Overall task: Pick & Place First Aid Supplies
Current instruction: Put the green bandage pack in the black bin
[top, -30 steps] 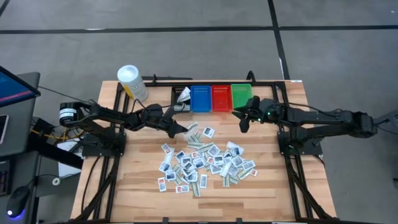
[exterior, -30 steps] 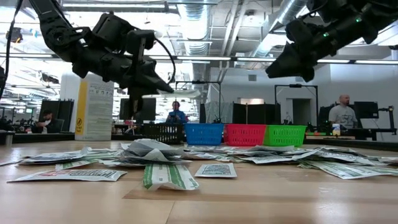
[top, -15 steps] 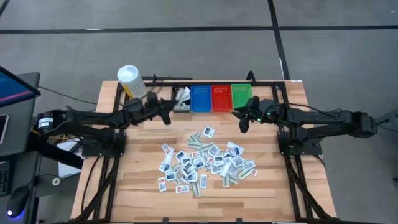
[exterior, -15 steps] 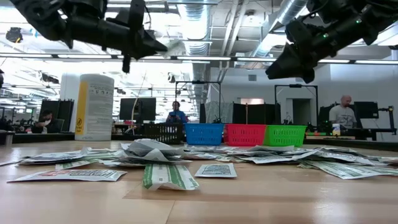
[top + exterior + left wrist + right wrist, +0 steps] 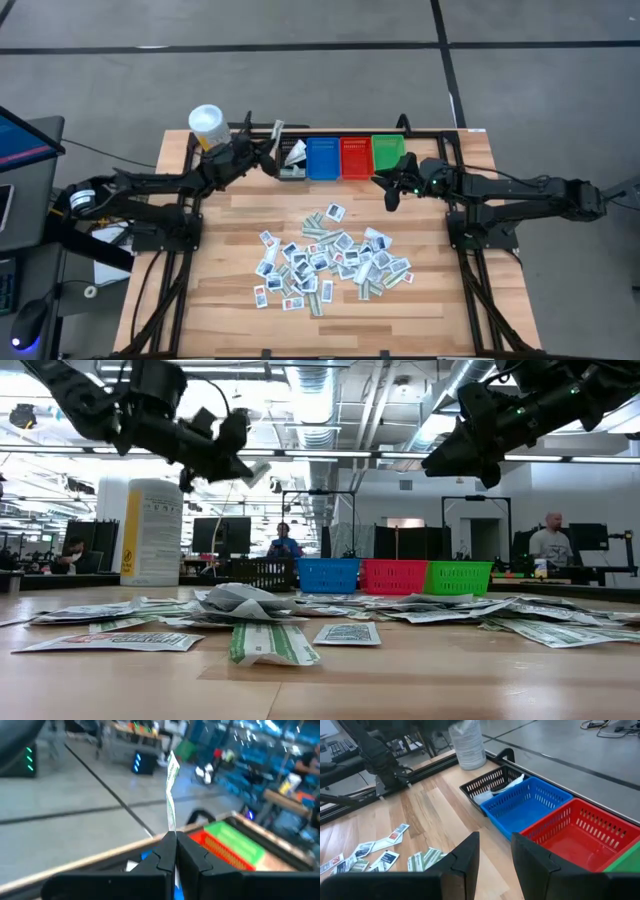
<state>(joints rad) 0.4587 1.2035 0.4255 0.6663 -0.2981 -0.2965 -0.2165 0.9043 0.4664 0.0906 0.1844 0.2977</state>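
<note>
A heap of first aid supplies point(image 5: 330, 262), small flat white packets, lies on the wooden table's middle. My left gripper point(image 5: 270, 157) hangs by the black bin point(image 5: 291, 162) at the far edge, shut on one white packet with green marks point(image 5: 171, 795). My right gripper point(image 5: 392, 196) hovers in front of the green bin point(image 5: 387, 152). In its wrist view the right gripper point(image 5: 495, 851) is open with nothing between its fingers. Blue point(image 5: 322, 158) and red point(image 5: 355, 157) bins stand between the black and green ones. My left gripper pinches one end of the packet point(image 5: 172, 827) between its two fingertips point(image 5: 161, 851). The fingers lie nearly level, coming from the table's left. The packet sticks out past the fingertips, seen edge-on, lifted clear of the table near the black bin.
A white tub with a yellow label point(image 5: 210, 130) stands at the far left beside the black bin, which holds some white packets point(image 5: 512, 782). Black frame rails run along the table's sides. Bare wood lies between the heap and the bins.
My left gripper, shut on the packet, has risen from the heap's far-left side and gone toward the far edge, ending by the black bin. It has swung from pointing rightward to pointing more toward the far edge, now nearly level, and has rolled, so the packet now stands beyond the fingertips.
</note>
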